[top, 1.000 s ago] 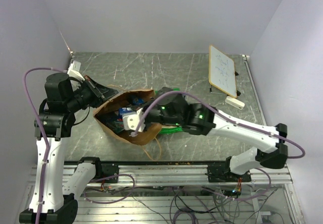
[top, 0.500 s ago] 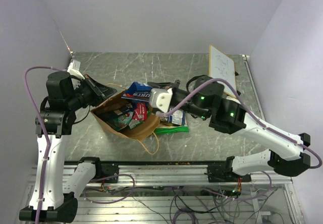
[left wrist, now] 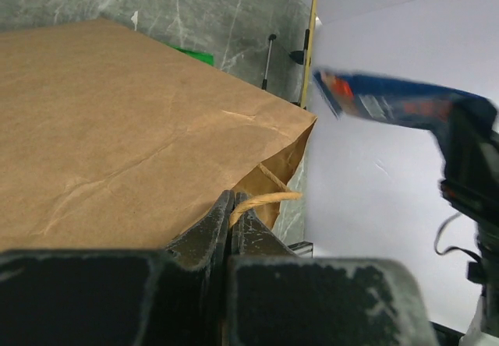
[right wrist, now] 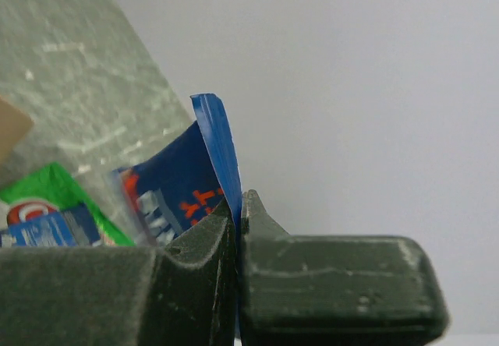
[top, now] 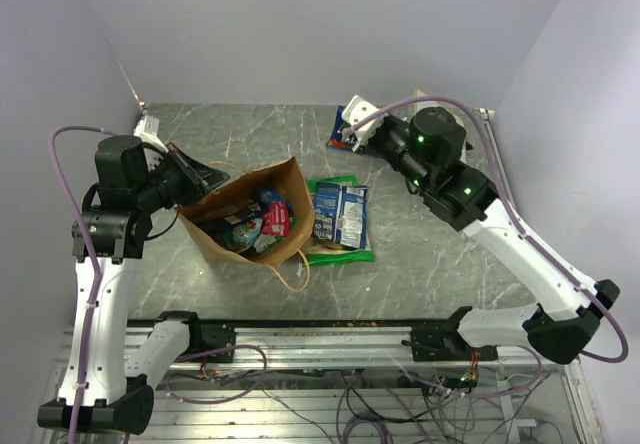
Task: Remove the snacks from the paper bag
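The left gripper (left wrist: 231,206) pinches the handle of the paper bag (left wrist: 117,128), jaws closed; the right gripper (right wrist: 238,206) clamps a blue snack packet (right wrist: 183,174) aloft

The top view looks down from above the near edge over the whole tabletop (top: 420,264). The left wrist view hugs the paper bag (left wrist: 117,128), facing right. The right wrist view sits close on a blue packet (right wrist: 183,182), seen in all three.

Print on the blue packet (right wrist: 178,181) — too blurred to read.
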You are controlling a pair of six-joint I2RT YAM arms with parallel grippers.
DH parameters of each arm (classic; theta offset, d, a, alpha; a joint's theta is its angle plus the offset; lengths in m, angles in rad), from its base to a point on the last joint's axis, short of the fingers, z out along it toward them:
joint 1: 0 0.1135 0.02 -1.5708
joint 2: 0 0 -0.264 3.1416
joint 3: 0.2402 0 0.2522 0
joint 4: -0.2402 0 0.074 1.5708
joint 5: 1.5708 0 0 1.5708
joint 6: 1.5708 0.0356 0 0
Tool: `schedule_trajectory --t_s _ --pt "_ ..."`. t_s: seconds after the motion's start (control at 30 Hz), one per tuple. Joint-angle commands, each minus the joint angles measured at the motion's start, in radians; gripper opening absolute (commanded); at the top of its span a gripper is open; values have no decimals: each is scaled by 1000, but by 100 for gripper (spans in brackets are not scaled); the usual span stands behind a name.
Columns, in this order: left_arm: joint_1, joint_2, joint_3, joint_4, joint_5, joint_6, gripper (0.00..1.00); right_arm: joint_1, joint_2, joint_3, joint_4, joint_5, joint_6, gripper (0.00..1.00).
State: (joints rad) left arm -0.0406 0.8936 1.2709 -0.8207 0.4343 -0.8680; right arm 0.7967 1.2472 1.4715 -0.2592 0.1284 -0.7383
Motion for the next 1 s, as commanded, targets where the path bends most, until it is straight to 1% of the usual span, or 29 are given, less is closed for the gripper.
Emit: schedule_trajectory --t_s 0.0,0.1,0.17,0.3,0.43,0.57,0.7,0.83,0.97 --pt "5 11 48 -23 -11 22 7 -78 22 -103 22 -33 35 0" --pt "5 21 51 -16 4 18 7 -99 42 -194 81 -50 1 0" --pt "4 29 56 -15 12 21 7 -122 67 -225 106 -92 -4 0" --pt "4 31 64 -33 18 32 7 -133 130 -250 130 -123 -31 0" --pt "5 8 39 -30 28 15 7 -133 170 -279 147 -169 -53 0" --pt "4 -14 5 -2 39 -19 7 -133 185 -308 159 -192 -47 0" --pt "5 -7 17 -9 36 -13 7 -132 189 -342 171 -202 -47 0" --pt "5 3 38 -21 24 6 7 -126 181 -427 206 -329 -44 0" --pt "5 18 50 -3 28 0 7 -99 157 -551 220 -491 -94 0"
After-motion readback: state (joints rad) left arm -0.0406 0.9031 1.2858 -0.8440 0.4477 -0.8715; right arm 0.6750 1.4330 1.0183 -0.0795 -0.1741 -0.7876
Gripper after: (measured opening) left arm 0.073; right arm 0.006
